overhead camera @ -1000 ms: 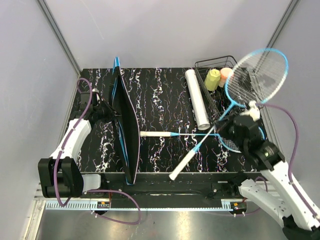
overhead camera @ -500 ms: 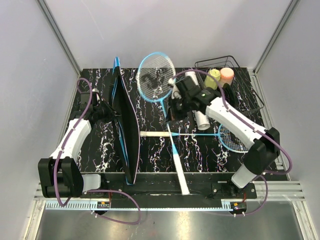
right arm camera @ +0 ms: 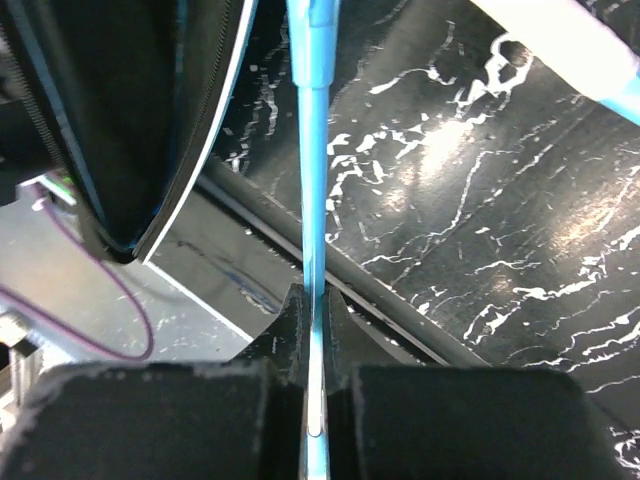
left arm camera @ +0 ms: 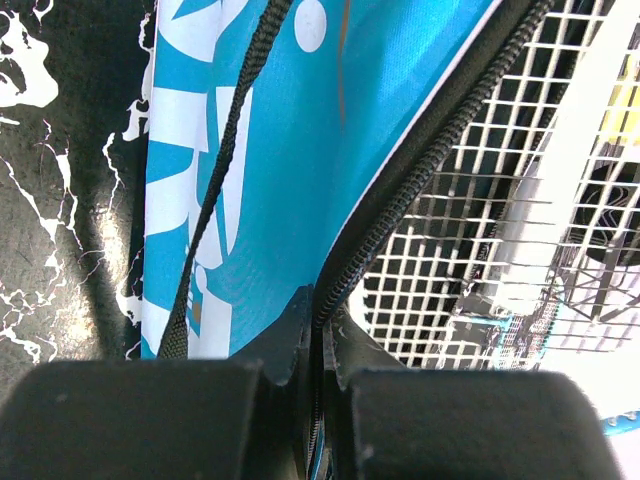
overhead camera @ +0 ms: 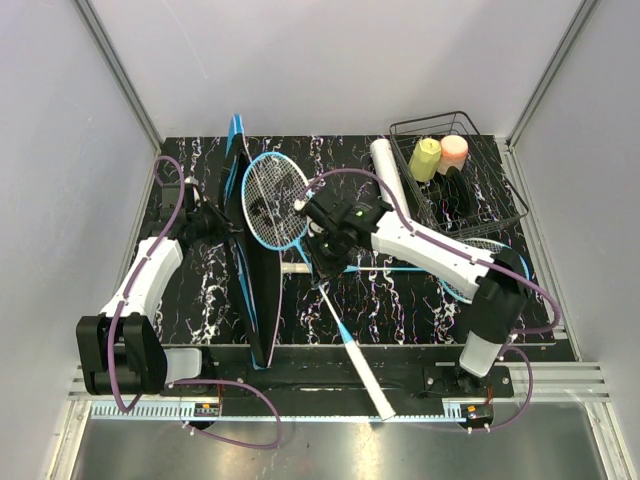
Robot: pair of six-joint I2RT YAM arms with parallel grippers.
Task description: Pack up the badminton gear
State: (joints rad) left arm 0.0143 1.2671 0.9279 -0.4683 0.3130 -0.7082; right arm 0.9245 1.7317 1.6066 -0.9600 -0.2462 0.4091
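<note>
The left gripper (overhead camera: 213,222) is pressed together on the zipper edge of the blue cover (overhead camera: 258,270), which stands on its side on the table (overhead camera: 340,165). The right gripper (overhead camera: 326,250) pinches the thin shaft of a racket (overhead camera: 272,198), whose head is just beside the cover's open edge. The second racket (overhead camera: 292,268) lies flat beneath.

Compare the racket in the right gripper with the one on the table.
The gripped racket is pinched at its shaft by the right gripper; the table racket lies untouched. The gripped racket runs diagonally, handle past the near edge of the table; the table racket lies crosswise, handle leftward. The gripped racket's head is at the cover; the table racket's is far right, partly hidden. Both have blue frames and white handles.
</note>
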